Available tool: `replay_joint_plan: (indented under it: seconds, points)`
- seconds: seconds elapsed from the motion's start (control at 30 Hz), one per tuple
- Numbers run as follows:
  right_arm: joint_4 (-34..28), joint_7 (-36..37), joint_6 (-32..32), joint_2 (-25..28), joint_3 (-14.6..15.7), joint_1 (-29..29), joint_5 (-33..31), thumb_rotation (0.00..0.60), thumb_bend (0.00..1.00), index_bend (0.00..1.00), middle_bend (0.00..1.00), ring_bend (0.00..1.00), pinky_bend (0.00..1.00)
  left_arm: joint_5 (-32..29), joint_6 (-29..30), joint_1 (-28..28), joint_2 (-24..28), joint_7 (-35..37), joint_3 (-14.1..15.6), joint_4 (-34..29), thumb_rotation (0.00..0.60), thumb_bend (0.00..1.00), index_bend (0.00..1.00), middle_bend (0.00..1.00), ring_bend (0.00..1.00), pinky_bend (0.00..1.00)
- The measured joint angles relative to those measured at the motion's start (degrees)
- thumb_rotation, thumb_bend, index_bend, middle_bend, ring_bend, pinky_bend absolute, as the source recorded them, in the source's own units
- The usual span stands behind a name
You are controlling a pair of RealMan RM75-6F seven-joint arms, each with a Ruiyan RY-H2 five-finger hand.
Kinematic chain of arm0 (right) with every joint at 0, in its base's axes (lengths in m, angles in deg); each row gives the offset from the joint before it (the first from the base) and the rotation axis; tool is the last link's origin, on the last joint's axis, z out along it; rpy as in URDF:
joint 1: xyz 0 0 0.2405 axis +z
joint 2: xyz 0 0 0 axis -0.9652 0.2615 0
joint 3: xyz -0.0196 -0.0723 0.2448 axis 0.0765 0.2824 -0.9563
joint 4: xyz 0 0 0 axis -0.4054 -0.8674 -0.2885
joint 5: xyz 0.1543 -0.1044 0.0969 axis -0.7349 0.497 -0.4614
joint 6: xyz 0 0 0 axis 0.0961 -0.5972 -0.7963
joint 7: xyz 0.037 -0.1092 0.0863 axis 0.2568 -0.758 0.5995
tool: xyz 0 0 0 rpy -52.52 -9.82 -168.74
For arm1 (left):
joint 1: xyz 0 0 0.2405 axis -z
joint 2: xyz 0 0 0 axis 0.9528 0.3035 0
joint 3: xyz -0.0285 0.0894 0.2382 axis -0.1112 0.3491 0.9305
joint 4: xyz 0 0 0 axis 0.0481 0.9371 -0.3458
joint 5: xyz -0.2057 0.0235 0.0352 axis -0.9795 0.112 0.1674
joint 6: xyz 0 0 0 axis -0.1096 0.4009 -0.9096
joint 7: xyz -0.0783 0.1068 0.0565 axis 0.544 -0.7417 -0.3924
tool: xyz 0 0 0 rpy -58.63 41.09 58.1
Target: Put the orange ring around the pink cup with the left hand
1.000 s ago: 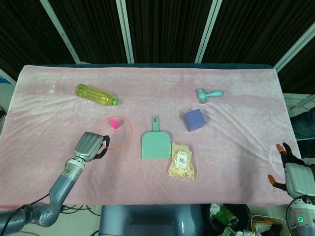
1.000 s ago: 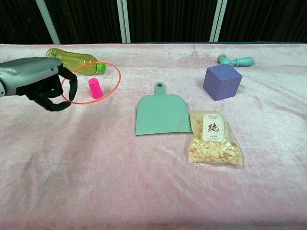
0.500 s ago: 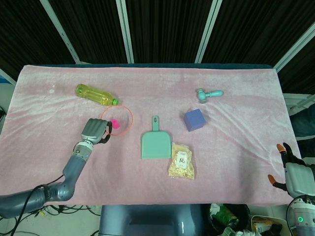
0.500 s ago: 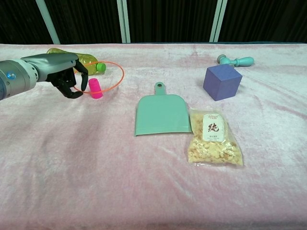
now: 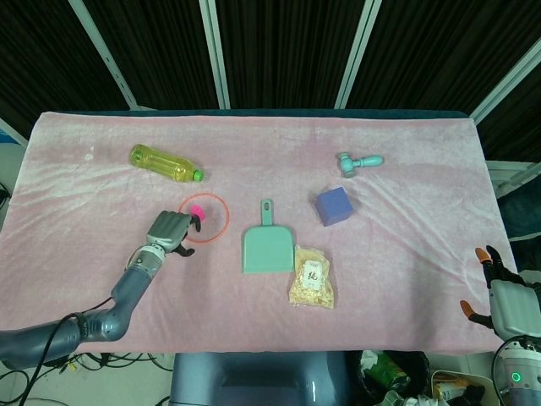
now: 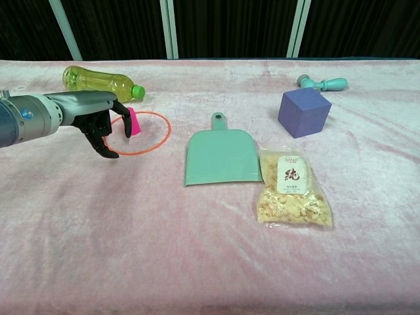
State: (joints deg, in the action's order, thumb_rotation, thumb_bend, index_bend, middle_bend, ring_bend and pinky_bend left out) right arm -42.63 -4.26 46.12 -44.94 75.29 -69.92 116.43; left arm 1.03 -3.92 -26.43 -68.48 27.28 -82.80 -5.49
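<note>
The pink cup (image 5: 195,211) (image 6: 133,121) stands on the pink cloth left of centre. The thin orange ring (image 5: 227,218) (image 6: 169,131) lies low around it, with the cup inside near the ring's far-left part. My left hand (image 5: 169,230) (image 6: 98,121) is at the ring's left rim, its dark fingers open and no longer holding it. Its fingers partly hide the cup's left side in the chest view. Off the table's front right corner, my right hand (image 5: 507,300) rests with fingers spread and nothing in it.
A yellow-green bottle (image 5: 165,163) (image 6: 98,80) lies behind the cup. A teal dustpan (image 5: 268,245) (image 6: 220,156) and a snack bag (image 5: 312,277) sit to the ring's right. A purple cube (image 5: 333,205) and a teal tool (image 5: 359,161) lie at the back right.
My left hand carried the ring forward, then brought it down over the cup. The ring went from tilted in the air to low around the cup. The right hand stayed still.
</note>
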Motion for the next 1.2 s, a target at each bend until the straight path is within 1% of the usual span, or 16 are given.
replay_joint_plan:
  seconds: [0.17, 0.3, 0.4, 0.53, 0.63, 0.67, 0.7, 0.77, 0.83, 0.9, 1.0, 1.1, 1.2]
  points:
    - [0.0, 0.0, 0.0, 0.0, 0.0, 0.0, 0.0, 0.600, 0.18, 0.03, 0.02, 0.21, 0.25, 1.0, -0.2, 0.0, 2.2, 0.9, 0.5, -3.3, 0.600, 0.19, 0.40, 0.97, 0.98, 1.00]
    - [0.0, 0.0, 0.0, 0.0, -0.1, 0.0, -0.2, 0.600, 0.18, 0.03, 0.02, 0.21, 0.25, 2.2, 1.3, -0.3, 3.8, 1.1, 0.8, -6.2, 0.600, 0.19, 0.41, 0.96, 0.97, 1.00]
    - [0.0, 0.1, 0.0, 0.0, -0.1, 0.0, -0.4, 0.600, 0.18, 0.03, 0.02, 0.21, 0.25, 3.7, 3.6, -1.0, 5.7, 1.1, 1.0, -9.7, 0.600, 0.19, 0.41, 0.91, 0.90, 0.97]
    - [0.0, 0.0, -0.1, 0.1, -0.1, 0.0, -0.3, 0.600, 0.18, 0.03, 0.02, 0.21, 0.25, 6.1, 8.0, -2.7, 9.2, 0.8, 1.5, -15.6, 0.600, 0.18, 0.39, 0.74, 0.68, 0.81]
    - [0.0, 0.0, 0.0, 0.1, -0.1, 0.0, -0.3, 0.600, 0.18, 0.03, 0.02, 0.21, 0.25, 8.1, 12.8, -4.9, 12.6, -0.1, 2.5, -20.7, 0.600, 0.17, 0.34, 0.58, 0.44, 0.63]
    - [0.0, 0.0, 0.1, 0.1, -0.1, 0.0, -0.2, 0.600, 0.18, 0.03, 0.02, 0.21, 0.25, 8.7, 14.4, -5.7, 13.6, -0.4, 2.8, -22.2, 0.600, 0.16, 0.31, 0.48, 0.33, 0.54]
    - [0.0, -0.1, 0.1, 0.1, -0.1, 0.0, -0.2, 0.600, 0.18, 0.03, 0.02, 0.21, 0.25, 9.6, 16.6, -7.0, 15.0, -0.7, 3.4, -24.0, 0.600, 0.16, 0.29, 0.42, 0.28, 0.50]
    - [0.0, -0.2, 0.2, 0.0, -0.1, 0.0, 0.0, 0.600, 0.18, 0.03, 0.02, 0.21, 0.25, 11.0, 20.0, -9.1, 17.1, -1.0, 4.4, -26.7, 0.600, 0.16, 0.24, 0.20, 0.14, 0.36]
    - [0.0, -0.3, 0.3, 0.0, 0.0, 0.0, 0.0, 0.600, 0.18, 0.03, 0.02, 0.21, 0.25, 13.3, 23.8, -12.1, 19.6, -0.9, 6.0, -29.3, 0.600, 0.16, 0.22, 0.08, 0.08, 0.29]
    - [0.1, -0.5, 0.3, 0.0, 0.0, 0.0, 0.0, 0.600, 0.18, 0.03, 0.02, 0.21, 0.25, 15.6, 26.6, -14.9, 21.7, -0.1, 7.7, -30.9, 0.600, 0.15, 0.21, 0.06, 0.07, 0.25]
    - [0.0, -0.6, 0.3, 0.0, 0.1, 0.0, 0.0, 0.600, 0.18, 0.03, 0.02, 0.21, 0.25, 19.6, 30.7, -19.3, 24.4, 3.0, 10.3, -32.2, 0.600, 0.15, 0.21, 0.06, 0.07, 0.21]
    - [0.0, -0.8, 0.4, 0.0, 0.1, 0.0, 0.2, 0.600, 0.18, 0.03, 0.02, 0.21, 0.25, 23.5, 34.8, -23.7, 26.4, 7.6, 13.2, -32.3, 0.600, 0.15, 0.20, 0.06, 0.07, 0.18]
    - [-0.1, -0.8, 0.4, 0.0, 0.2, -0.1, 0.3, 0.600, 0.18, 0.03, 0.02, 0.21, 0.25, 25.1, 37.7, -27.3, 27.5, 11.6, 15.2, -31.7, 0.600, 0.15, 0.20, 0.07, 0.07, 0.15]
